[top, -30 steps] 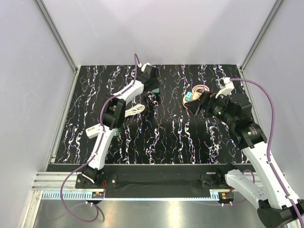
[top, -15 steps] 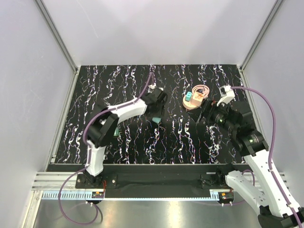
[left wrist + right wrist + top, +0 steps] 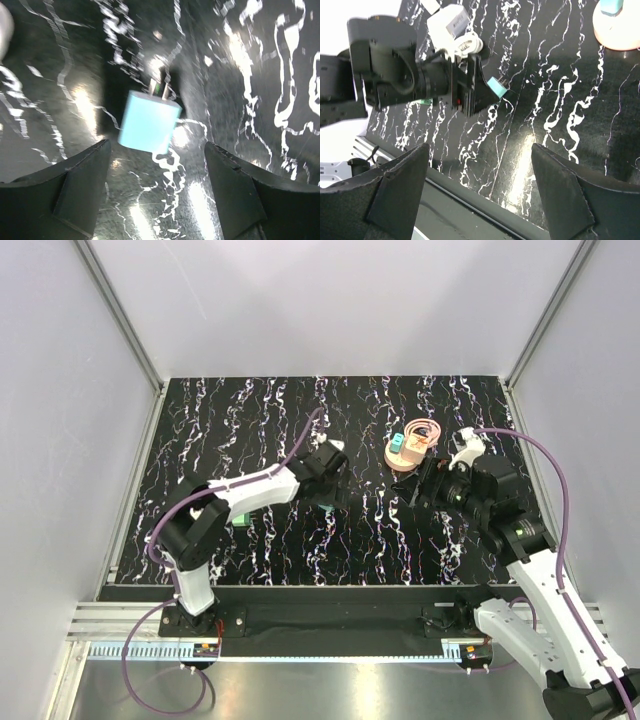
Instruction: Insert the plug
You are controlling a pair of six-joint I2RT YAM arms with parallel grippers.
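From above, the left arm rises from its base at the lower left, bends at the elbow and stretches a white forearm rightward across the black marbled table (image 3: 260,410), so that the left gripper (image 3: 330,492) points down near the centre of the frame. The right arm climbs from the lower right and folds leftward, and the right gripper (image 3: 415,505) hangs over the table right of centre, well apart from the left one. Just above it sits a peach dish (image 3: 420,462) carrying a small teal block (image 3: 398,445). In the left wrist view, the teal plug (image 3: 149,121) lies at mid-frame, somewhat blurred, its metal prongs pointing toward the top edge. The two black fingers (image 3: 55,195) stand wide apart at the lower corners, neither touching it. No print on its face can be made out. In the right wrist view, that gripper's own fingers (image 3: 395,185) are likewise spread wide at the bottom corners with only table between them. The left gripper reaches in from the left edge with the plug at its tip. A white charger block (image 3: 452,22) with a coiled white cable (image 3: 467,45) lies at the upper left, any label too small to read.
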